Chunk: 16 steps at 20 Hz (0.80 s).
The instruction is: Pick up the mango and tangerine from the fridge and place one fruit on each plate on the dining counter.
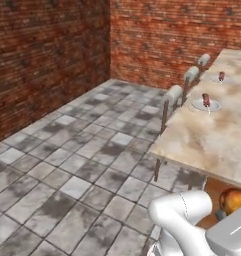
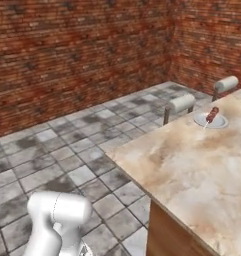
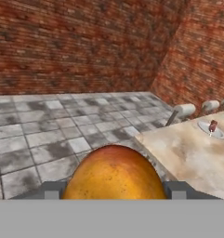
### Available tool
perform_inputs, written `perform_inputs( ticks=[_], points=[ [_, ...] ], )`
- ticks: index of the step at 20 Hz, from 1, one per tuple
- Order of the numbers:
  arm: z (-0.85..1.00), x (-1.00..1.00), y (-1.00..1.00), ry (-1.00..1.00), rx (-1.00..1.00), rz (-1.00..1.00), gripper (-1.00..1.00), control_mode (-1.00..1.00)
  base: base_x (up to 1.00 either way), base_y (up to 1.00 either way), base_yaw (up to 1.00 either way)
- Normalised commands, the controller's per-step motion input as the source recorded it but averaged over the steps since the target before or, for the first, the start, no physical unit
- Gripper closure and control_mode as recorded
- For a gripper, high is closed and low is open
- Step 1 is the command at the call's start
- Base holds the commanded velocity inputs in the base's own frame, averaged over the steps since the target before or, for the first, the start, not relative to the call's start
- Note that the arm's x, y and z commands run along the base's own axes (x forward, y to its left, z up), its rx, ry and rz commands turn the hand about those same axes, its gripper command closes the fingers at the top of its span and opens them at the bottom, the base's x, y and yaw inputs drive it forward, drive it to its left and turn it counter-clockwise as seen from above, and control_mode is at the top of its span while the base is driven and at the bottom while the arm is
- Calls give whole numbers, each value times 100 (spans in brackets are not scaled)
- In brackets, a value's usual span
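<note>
Held between the hand's fingers, the mango glows orange-yellow, faintly reddish.

The bench is viewed downward from behind by both base cameras; it is seen off to the right by the hand camera.

The hand grips the mango near the dining counter.
</note>
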Motion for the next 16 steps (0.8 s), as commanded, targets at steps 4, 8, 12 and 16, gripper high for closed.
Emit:
perform_inputs(
  ticks=[4, 8, 12, 16],
  points=[
    [0, 0, 0, 0, 0, 0, 100, 100, 58, 100, -39],
    [0, 0, 0, 0, 0, 0, 100, 100, 56, 100, -41],
    [0, 0, 0, 0, 0, 0, 100, 100, 56, 100, -45],
    [0, 0, 0, 0, 0, 0, 100, 100, 56, 98, -49]
  ],
)
